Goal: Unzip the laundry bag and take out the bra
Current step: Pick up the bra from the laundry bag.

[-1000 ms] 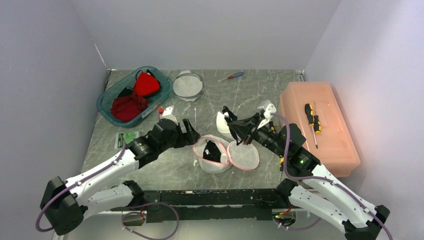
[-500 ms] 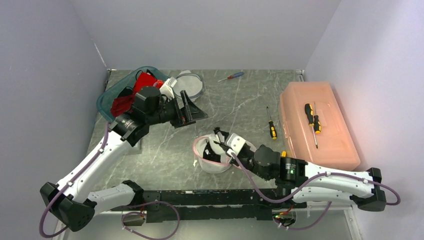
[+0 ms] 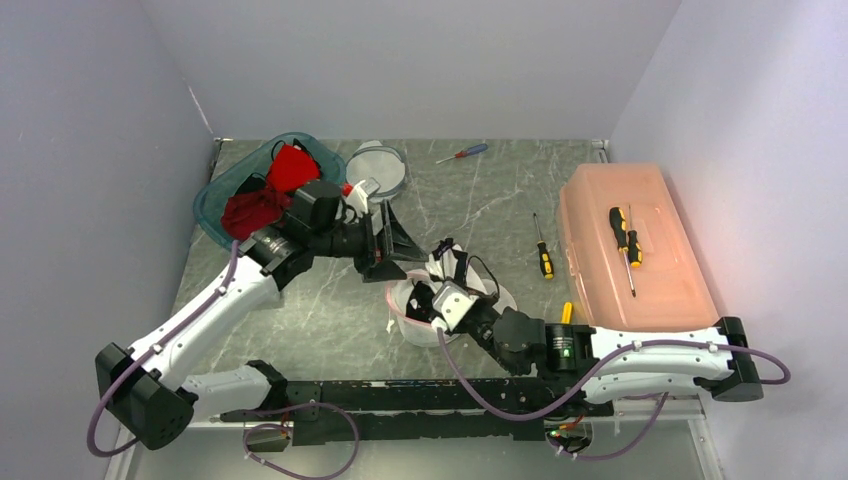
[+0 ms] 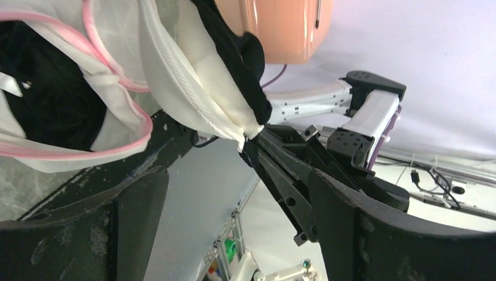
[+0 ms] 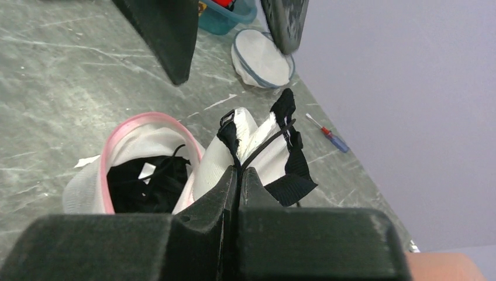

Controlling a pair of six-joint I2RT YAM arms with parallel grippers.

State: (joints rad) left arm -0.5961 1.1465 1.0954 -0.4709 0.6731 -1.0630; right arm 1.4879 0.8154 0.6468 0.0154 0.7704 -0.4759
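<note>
The laundry bag [image 3: 412,318] is white mesh with a pink rim. It lies unzipped at the table's middle, with black cloth showing in its mouth [image 5: 146,175]. My right gripper [image 3: 441,294] [image 5: 238,171] is shut on the edge of the bra [image 3: 449,266] [image 5: 257,143], a white cup with black straps, and holds it up just right of the bag's rim. My left gripper [image 3: 398,248] [image 4: 234,225] hangs open close to the bra's far-left side, holding nothing. In the left wrist view the bra [image 4: 193,76] hangs from the right gripper's fingers [image 4: 281,175].
A teal bin [image 3: 215,205] with red cloth stands at the back left, with a blue-rimmed mesh bag [image 3: 378,168] beside it. A red screwdriver [image 3: 462,153] lies at the back and a yellow-black one [image 3: 542,256] at the right. A pink box [image 3: 660,270] at the right carries two more screwdrivers.
My right gripper has lowered the bra toward the bag's mouth. My left gripper has swung up toward the bra, opening a little wider on the way.
</note>
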